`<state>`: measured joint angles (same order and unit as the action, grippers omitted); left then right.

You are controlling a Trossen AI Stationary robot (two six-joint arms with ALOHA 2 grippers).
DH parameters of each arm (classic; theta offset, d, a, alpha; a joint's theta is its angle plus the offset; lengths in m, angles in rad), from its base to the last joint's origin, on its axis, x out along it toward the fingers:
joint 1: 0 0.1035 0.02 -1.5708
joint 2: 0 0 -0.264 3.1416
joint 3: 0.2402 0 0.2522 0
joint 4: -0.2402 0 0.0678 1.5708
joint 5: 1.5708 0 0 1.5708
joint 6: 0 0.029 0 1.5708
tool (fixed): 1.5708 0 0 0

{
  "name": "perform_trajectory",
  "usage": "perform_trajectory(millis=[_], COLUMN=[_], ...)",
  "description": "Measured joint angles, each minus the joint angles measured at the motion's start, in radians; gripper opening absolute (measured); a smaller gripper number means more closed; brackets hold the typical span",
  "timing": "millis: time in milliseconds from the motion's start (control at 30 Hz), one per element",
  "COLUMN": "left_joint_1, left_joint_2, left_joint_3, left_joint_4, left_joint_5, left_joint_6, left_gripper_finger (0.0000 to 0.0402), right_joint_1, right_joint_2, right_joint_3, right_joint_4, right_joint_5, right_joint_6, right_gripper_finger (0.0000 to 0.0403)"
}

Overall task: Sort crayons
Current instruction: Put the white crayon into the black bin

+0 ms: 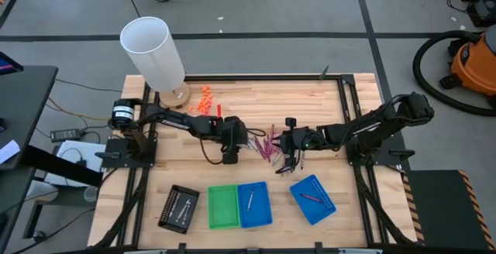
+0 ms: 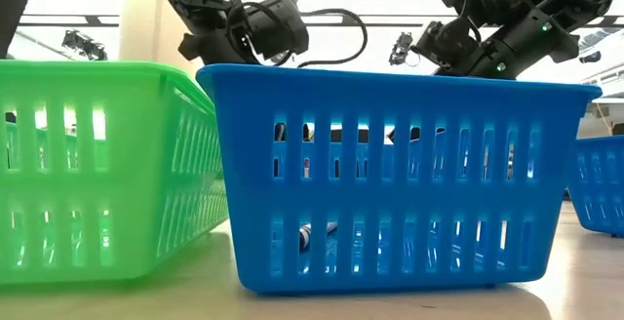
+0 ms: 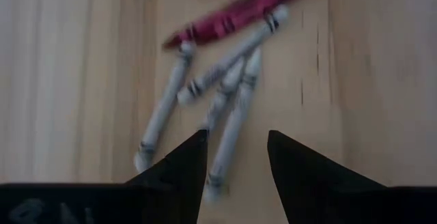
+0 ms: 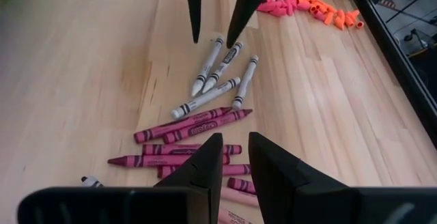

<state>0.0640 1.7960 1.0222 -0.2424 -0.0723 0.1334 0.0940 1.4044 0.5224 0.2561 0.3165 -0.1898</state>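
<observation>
Both grippers' tapered dark fingers (image 3: 300, 173) (image 4: 273, 173) stand spread, empty, over slim paper-wrapped crayons (image 4: 205, 108) on pale wood.

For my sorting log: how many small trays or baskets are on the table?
4, along the table's front edge: a black tray at the left, a green basket, a blue basket touching it, and another blue basket apart at the right.

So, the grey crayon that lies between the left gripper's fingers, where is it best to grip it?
Probably at mid-length, coming straight down. The grey crayon lies flat on the table, running away from the left gripper, whose open fingers straddle it. Other grey crayons lie close alongside, so a narrow pinch across its width suits.
</observation>
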Motion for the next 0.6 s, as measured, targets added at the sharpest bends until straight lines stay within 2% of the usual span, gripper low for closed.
perform_trajectory(millis=[433, 600], left_joint_1=[0.001, 0.001], left_joint_2=[0.060, 0.062], left_joint_3=[0.005, 0.005], left_joint_4=[-0.007, -0.010], left_joint_5=[0.050, 0.073], left_joint_6=[0.010, -0.003], left_gripper_finger=[0.0163, 0.0134], right_joint_1=[0.002, 0.002], right_joint_2=[0.000, 0.000], right_joint_3=[0.000, 0.000], right_joint_4=[-0.004, -0.004], right_joint_5=[-0.005, -0.010], right_joint_6=[0.007, 0.008], right_gripper_finger=[0.0082, 0.0082])
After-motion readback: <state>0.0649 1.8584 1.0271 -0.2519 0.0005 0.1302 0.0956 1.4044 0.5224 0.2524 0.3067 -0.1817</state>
